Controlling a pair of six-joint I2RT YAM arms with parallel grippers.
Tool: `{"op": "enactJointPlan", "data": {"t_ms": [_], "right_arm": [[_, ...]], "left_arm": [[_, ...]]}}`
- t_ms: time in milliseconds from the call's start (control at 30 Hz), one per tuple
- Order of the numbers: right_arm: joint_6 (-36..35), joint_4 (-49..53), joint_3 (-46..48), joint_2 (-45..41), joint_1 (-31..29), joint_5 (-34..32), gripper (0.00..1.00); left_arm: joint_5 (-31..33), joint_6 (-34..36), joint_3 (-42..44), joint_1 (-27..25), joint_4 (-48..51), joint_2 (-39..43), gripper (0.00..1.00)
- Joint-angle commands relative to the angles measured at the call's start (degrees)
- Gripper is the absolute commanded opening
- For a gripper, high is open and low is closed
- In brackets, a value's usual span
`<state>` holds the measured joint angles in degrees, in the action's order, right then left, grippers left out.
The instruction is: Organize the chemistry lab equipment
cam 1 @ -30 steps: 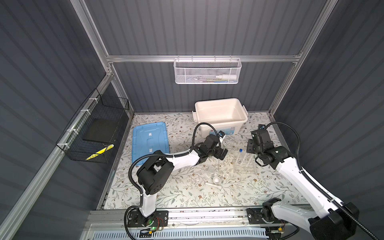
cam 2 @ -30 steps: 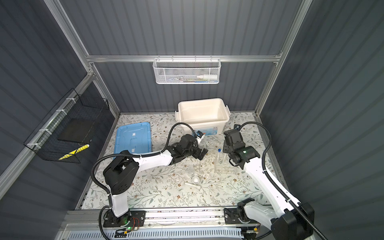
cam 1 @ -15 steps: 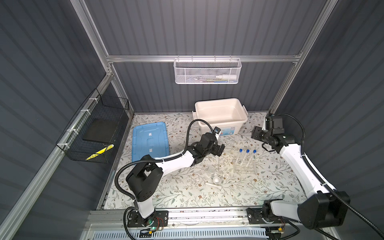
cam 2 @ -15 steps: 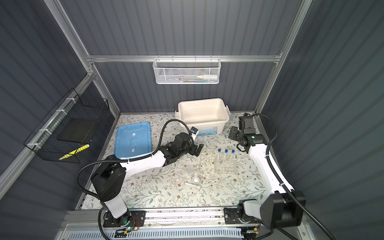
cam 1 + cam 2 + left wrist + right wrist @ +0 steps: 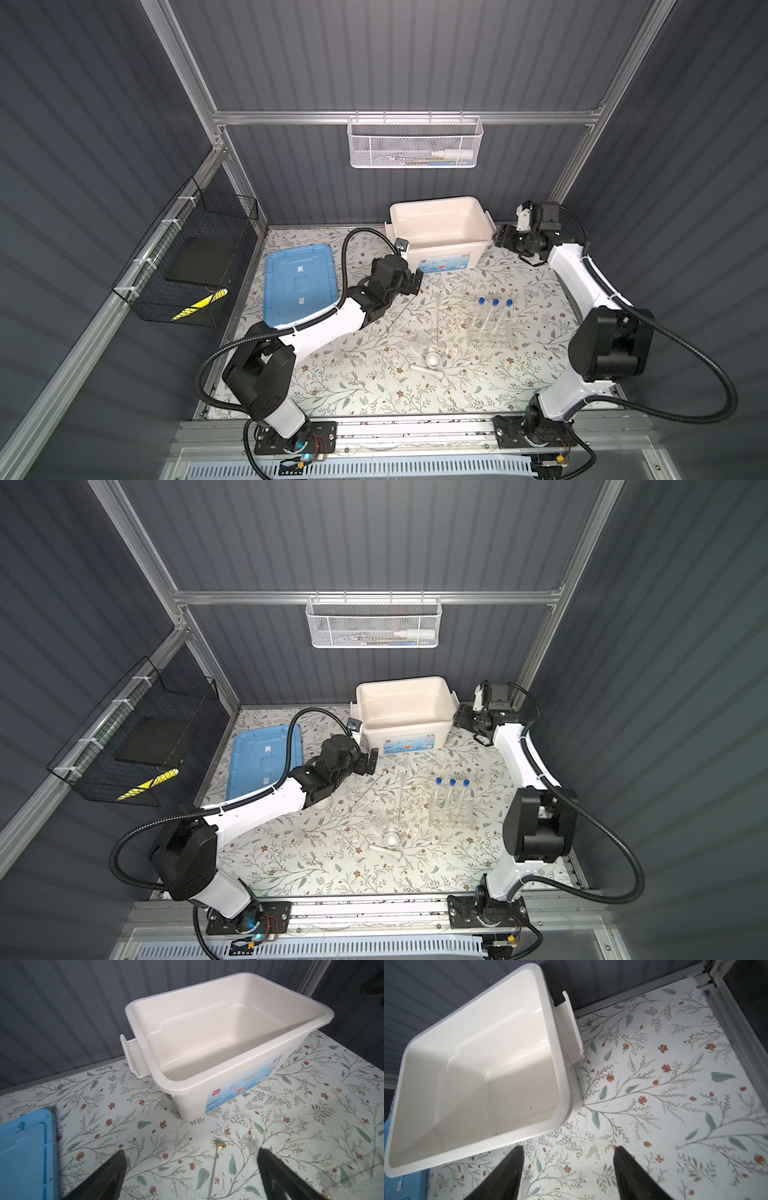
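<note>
Tubes with blue caps stand three in a row in the clear rack in both top views, right of centre on the floral table. Just left of the rack you have the small beaker, a small white bowl and the white pestle lying beside the bowl. Two thin rods lie between these and the white tub at the back. Your left gripper hovers near the tub's front and your right gripper by its right end. The blue lid lies flat at the left.

From the left wrist you see the jaws spread wide, gripping nothing. A gold-tipped rod lies on the table between them, with the tub ahead.

From the right wrist you see the jaws apart, holding nothing, just beside the tub's corner.
</note>
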<state>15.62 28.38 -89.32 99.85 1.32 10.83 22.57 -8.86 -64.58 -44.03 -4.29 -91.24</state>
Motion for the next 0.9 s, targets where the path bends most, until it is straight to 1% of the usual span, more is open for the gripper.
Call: {"op": "enactJointPlan", "data": {"t_ms": [0,133,300,433,533,667,867], "right_arm": [[-2.3,1.7,-4.5,3.2,0.5,3.4,0.69],[-2.9,2.0,-8.8,7.4,0.5,4.3,0.65],[-3.1,4.2,-14.8,12.7,0.5,6.2,0.61],[-3.7,6.0,-17.9,15.8,0.5,7.5,0.58],[-4.0,6.4,-18.5,16.7,0.3,7.9,0.55],[-5.5,7.9,-19.4,17.3,-0.5,7.4,0.54],[-7.7,9.8,-19.7,17.5,-2.1,7.2,0.47]], "left_arm": [[1.8,-1.8,-0.1,1.6,3.7,2.1,1.00],[1.0,-2.7,-1.7,3.8,6.8,2.4,1.00],[-2.6,-5.4,-2.3,7.1,8.0,2.6,1.00],[-3.6,-5.7,-2.4,8.1,9.2,2.2,1.00],[-3.7,-5.4,-2.6,8.4,10.9,1.4,1.00],[-5.0,-5.3,-1.7,9.0,12.4,0.5,1.00],[-7.0,-3.6,-0.2,9.1,13.1,0.3,1.00]]}}
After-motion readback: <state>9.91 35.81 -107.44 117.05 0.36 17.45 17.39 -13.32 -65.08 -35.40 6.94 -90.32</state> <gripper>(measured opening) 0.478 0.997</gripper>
